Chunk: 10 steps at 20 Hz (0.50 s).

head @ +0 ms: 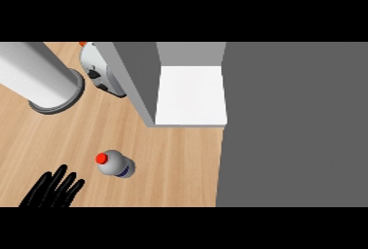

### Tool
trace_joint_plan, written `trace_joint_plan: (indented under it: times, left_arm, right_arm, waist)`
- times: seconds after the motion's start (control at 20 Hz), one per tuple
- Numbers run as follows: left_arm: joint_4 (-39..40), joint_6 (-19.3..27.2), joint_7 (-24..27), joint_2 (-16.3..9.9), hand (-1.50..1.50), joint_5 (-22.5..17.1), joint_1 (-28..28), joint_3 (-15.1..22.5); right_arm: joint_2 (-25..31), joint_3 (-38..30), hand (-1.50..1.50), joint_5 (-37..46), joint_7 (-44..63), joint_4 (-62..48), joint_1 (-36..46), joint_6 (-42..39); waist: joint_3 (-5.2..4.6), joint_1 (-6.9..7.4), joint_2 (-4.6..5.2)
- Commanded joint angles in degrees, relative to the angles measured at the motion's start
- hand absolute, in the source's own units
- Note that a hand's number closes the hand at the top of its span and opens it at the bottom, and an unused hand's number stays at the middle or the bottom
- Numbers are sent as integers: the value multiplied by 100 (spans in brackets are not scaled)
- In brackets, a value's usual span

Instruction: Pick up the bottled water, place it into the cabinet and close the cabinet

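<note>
The left hand (54,190) rested with fingers spread near the upright bottled water (115,163), so the grasp should wrap its body below the red cap (101,158).

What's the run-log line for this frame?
bottled water upright on counter | left hand open, apart | cabinet open | right hand unseen

light wooden counter top (165,160) carrying a few things

a small grey bottle with a red cap (115,163) stands near the lower left; a wide white cylinder on a grey ring base (39,80) and a white appliance with black knobs (101,73) sit toward the far left.
</note>
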State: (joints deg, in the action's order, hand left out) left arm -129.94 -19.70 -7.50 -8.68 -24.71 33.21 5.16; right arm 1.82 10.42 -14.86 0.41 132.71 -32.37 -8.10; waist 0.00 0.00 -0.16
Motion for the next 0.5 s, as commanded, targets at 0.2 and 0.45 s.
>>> trace_joint_plan:
  times: [0.2, 0.45]
  left_arm:
    - [299, -359, 442, 115, -150, -71, 92, -417]
    - [1050, -609, 760, 88, -150, -123, -163, -929]
  right_arm:
    - [-176, 427, -150, 339, 119, -56, 154, 329]
    - [-59, 233, -150, 368, -455, -491, 100, 42]
  waist:
    - [-2, 16, 7]
    - [0, 4, 7]
